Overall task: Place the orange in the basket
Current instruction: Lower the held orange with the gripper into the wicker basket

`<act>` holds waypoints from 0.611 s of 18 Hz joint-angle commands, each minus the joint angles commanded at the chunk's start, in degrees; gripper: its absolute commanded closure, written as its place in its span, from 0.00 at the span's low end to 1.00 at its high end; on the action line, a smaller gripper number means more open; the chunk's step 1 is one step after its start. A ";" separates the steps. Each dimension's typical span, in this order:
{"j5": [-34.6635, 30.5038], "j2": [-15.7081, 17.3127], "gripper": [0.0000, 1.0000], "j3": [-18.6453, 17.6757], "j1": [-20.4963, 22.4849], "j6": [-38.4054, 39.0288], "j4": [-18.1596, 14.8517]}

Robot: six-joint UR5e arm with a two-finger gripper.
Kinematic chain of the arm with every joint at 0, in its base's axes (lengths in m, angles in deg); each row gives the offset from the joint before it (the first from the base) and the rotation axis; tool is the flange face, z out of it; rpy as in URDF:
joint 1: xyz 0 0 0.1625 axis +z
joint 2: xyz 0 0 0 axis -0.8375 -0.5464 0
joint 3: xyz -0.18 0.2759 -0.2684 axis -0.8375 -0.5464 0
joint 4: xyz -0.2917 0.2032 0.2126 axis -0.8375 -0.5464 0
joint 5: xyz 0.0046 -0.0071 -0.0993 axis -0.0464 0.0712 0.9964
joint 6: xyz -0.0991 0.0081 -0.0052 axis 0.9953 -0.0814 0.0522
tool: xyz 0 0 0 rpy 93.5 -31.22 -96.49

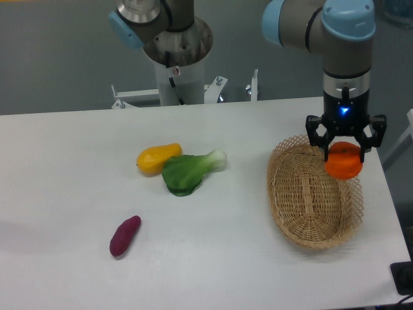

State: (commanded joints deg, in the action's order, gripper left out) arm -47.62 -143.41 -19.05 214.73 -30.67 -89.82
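Observation:
The orange (343, 163) is round and bright orange. It hangs between the fingers of my gripper (344, 153), which is shut on it. The gripper holds it in the air above the far right part of the basket (312, 196), near its right rim. The basket is an oval tan wicker one with a lattice rim, lying on the right side of the white table. Nothing else shows inside it.
A yellow-orange squash (157, 157) and a green leafy vegetable (190, 170) lie together at the table's middle. A purple sweet potato (124, 236) lies at the front left. The arm's base (175, 58) stands behind the table. The table's right edge runs close to the basket.

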 joint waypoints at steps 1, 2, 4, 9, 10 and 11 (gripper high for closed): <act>-0.09 0.00 0.42 -0.26 0.00 0.00 0.00; -0.09 0.00 0.42 -0.35 0.00 0.00 0.09; 0.09 0.09 0.42 -0.35 0.17 -0.17 0.00; 0.00 0.17 0.42 -1.23 0.17 -0.61 0.09; -0.09 0.09 0.42 -1.40 0.17 -0.70 0.09; -0.18 0.09 0.42 -1.93 0.17 -0.96 0.35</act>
State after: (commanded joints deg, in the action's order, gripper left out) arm -47.80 -143.32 -20.98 214.91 -31.64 -89.47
